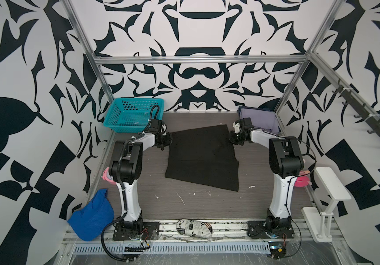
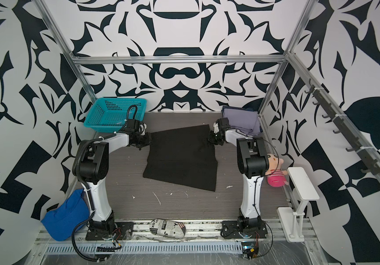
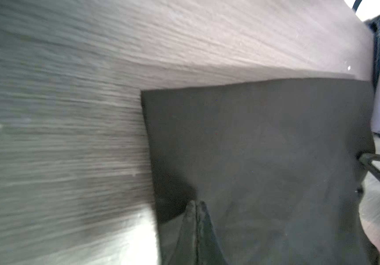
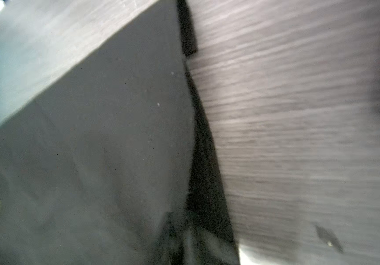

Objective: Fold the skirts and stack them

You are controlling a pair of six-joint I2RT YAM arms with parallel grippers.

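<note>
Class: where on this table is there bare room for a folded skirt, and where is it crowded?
Free: the table strip between black skirt and newsprint bundle; the back strip between basket and lavender skirt. Crowded: the middle, left gripper and right gripper pinching black skirt's sides.

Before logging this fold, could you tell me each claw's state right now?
Left claw: closed on an edge of the black skirt.
Right claw: closed on the black skirt's opposite edge.

Wrist views blurred; black skirt (image 3: pixel 253 149) soft-edged; top views sharp, evenly lit.
</note>
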